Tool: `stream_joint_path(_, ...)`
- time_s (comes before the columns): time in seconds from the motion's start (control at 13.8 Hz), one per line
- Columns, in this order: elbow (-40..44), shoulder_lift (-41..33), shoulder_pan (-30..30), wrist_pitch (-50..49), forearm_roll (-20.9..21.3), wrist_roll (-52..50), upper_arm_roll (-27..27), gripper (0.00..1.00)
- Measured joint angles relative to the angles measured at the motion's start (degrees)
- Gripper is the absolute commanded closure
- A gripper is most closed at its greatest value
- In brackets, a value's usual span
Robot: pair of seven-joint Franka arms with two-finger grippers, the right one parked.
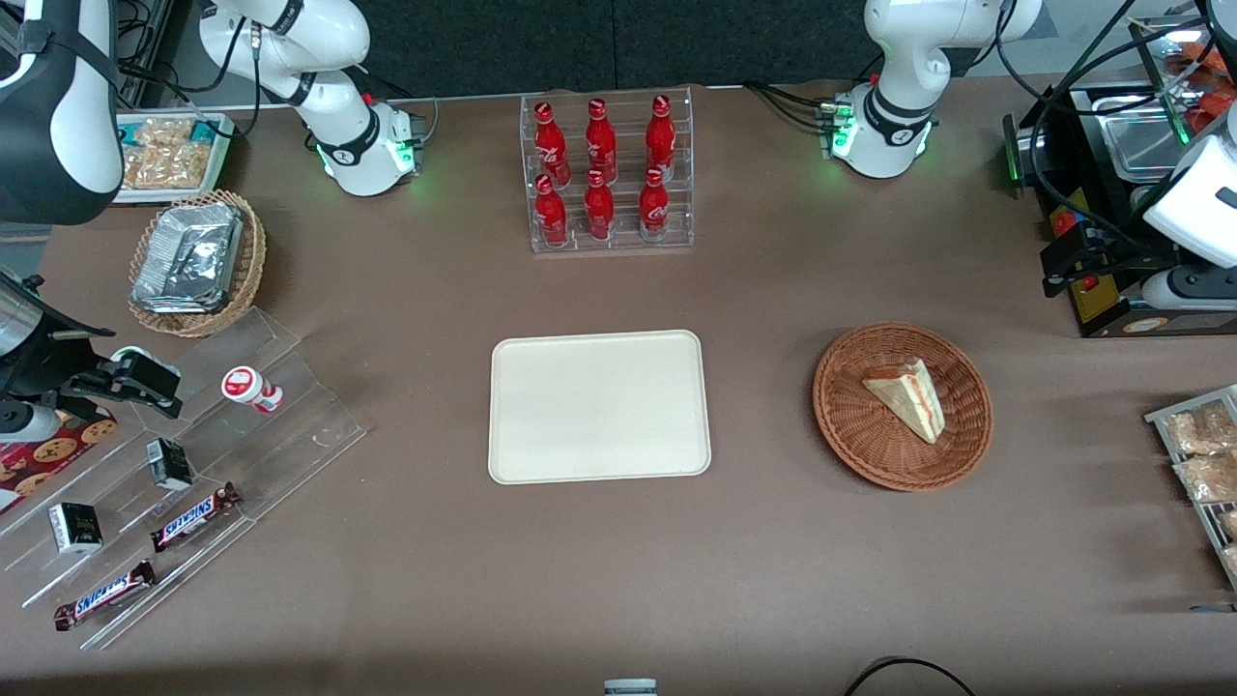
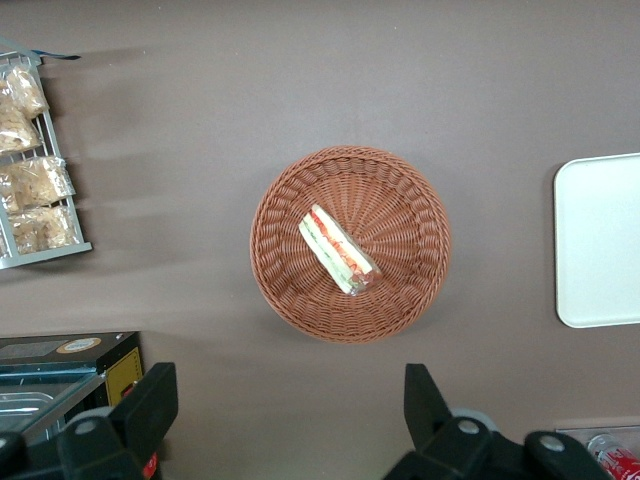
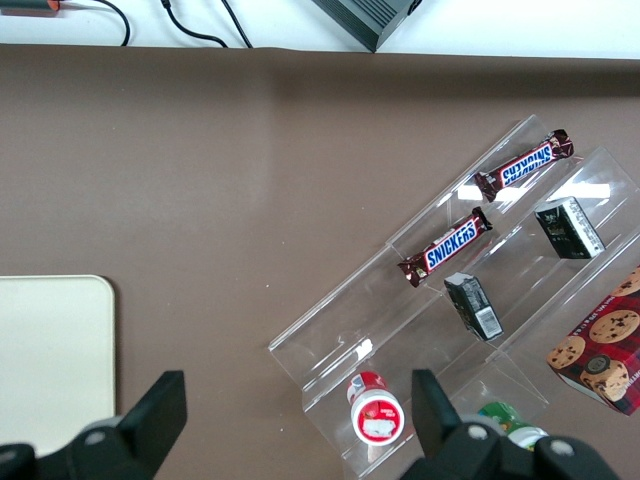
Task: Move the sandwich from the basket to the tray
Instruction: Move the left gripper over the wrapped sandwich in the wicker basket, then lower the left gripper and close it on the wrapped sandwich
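One sandwich (image 1: 906, 397) lies in the one reddish-brown basket (image 1: 850, 425), toward the working arm's end of the tabletop (image 1: 773, 541). One cream tray (image 1: 599, 406) sits bare at the tabletop's middle, well apart from the basket.

The left wrist view looks straight down on the basket (image 2: 400, 190) and shows the sandwich (image 2: 338, 250) with its red and green filling stripes facing up (the front view gives only a pale wedge with a faint pink edge). The same view shows the pincer (image 2: 285, 420) high above the tabletop with its two dark fingers (image 2: 150, 405) spread wide and nothing between them; the sandwich lies between and past the fingertips, untouched. A strip of the tray (image 2: 600, 240) shows at that view's edge, and a grey rack of bagged snacks (image 2: 35, 185) as well.

The front view alone shows six red bottles (image 1: 599, 169) in a clear rack at the tabletop's edge farthest from the camera, in two rows of three, and one tan basket of foil packets (image 1: 193, 261) toward the parked arm's end.

The right wrist view shows the stepped clear rack (image 3: 470, 300) close: two Snickers bars (image 3: 445, 247), two small dark boxes (image 3: 472, 307), one red-capped jar (image 3: 375, 408), and a cookie box (image 3: 600, 350) beside it.
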Motion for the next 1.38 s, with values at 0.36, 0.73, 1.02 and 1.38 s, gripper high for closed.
stream_joint_path(0.36,-0.71,0.28,0.04,-0.08,-0.52,-2.3,0.05,0.0)
stream_joint_path(0.73,-9.58,2.3,0.09,7.44,-1.19,-16.7,0.11,0.0)
stream_joint_path(1.02,-21.63,4.18,0.12,20.23,-1.22,-26.49,0.19,0.0)
stream_joint_path(1.38,-28.97,10.18,0.01,31.65,-1.21,-37.22,0.17,0.0)
